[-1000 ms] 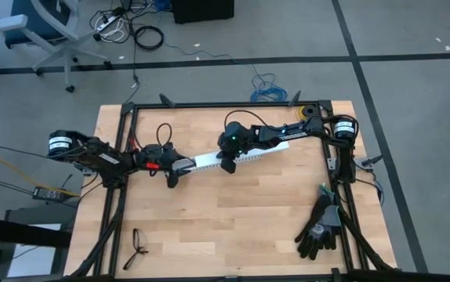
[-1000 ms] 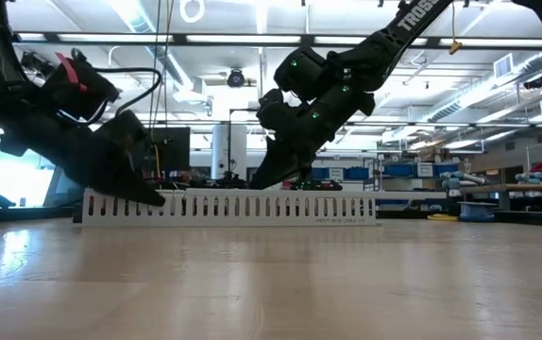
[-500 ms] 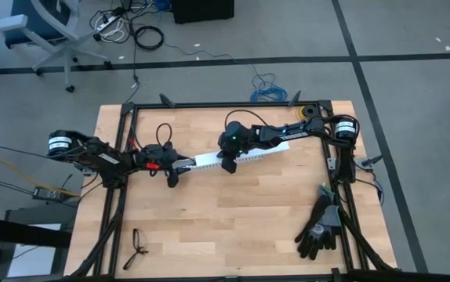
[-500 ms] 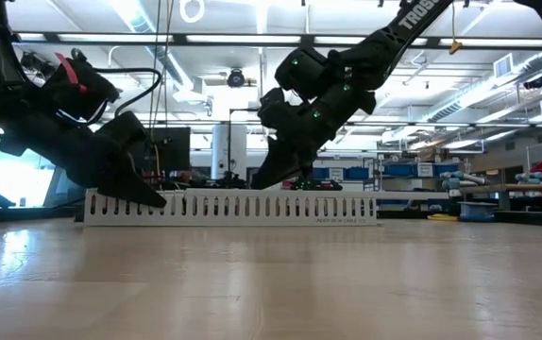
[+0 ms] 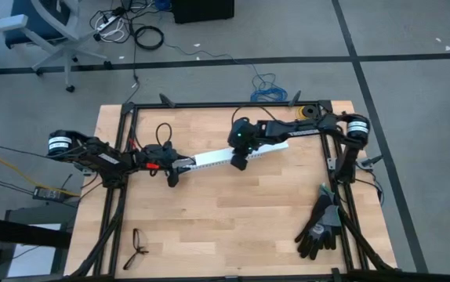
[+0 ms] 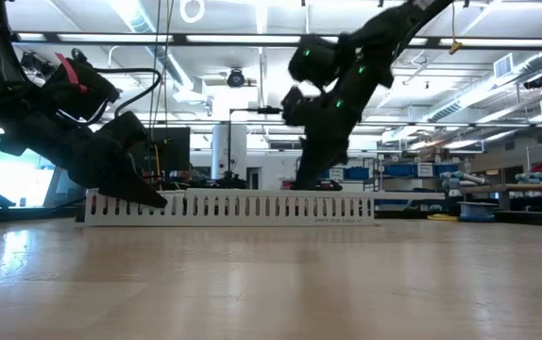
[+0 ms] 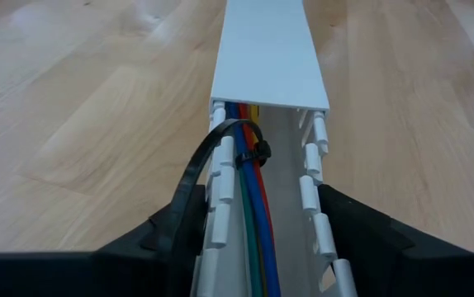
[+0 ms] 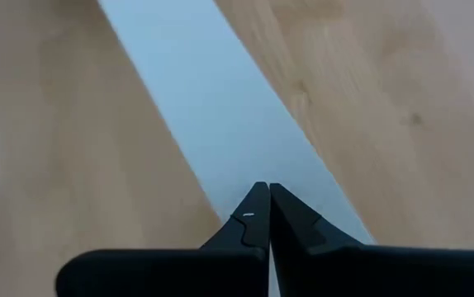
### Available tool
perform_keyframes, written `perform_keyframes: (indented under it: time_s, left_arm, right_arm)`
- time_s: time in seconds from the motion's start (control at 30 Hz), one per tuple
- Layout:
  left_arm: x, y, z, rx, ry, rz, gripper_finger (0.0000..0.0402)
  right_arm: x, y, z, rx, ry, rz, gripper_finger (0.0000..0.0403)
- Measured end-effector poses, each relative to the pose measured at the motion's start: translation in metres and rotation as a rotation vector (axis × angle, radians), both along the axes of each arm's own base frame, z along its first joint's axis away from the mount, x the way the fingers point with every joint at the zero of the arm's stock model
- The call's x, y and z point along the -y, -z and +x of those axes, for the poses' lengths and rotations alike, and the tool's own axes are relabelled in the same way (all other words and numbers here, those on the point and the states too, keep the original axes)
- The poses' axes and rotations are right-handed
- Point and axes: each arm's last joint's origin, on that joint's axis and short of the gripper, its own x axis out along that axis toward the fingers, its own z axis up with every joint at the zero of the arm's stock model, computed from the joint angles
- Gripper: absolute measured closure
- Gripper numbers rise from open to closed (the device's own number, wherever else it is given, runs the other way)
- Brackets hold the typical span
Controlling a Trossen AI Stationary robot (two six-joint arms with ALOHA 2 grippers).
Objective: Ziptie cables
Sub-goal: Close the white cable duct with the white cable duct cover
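Left gripper [image 7: 258,235] fingers straddling the white duct [image 7: 268,49], part-open, gripping its walls. Cables [image 7: 253,206] lying inside, ziptie [image 7: 220,153] looped around. Right gripper [image 8: 263,198] fingers closed, moving above the lid. Next: probably cinching the tie.
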Motion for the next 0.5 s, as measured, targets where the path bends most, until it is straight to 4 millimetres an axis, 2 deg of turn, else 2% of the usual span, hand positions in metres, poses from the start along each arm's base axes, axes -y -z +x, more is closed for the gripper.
perform_keyframes:
  time_s: [0.23,0.5]
  left_arm:
    - [0.000,0.000,0.000,0.008,-0.002,0.005,0.0177]
    - [0.000,-0.001,0.000,0.013,0.025,0.017,0.0176]
  right_arm:
    - [-0.002,0.035,0.039,0.229,-0.100,0.056,0.0403]
    - [-0.002,0.037,0.040,0.229,-0.115,0.051,0.0403]
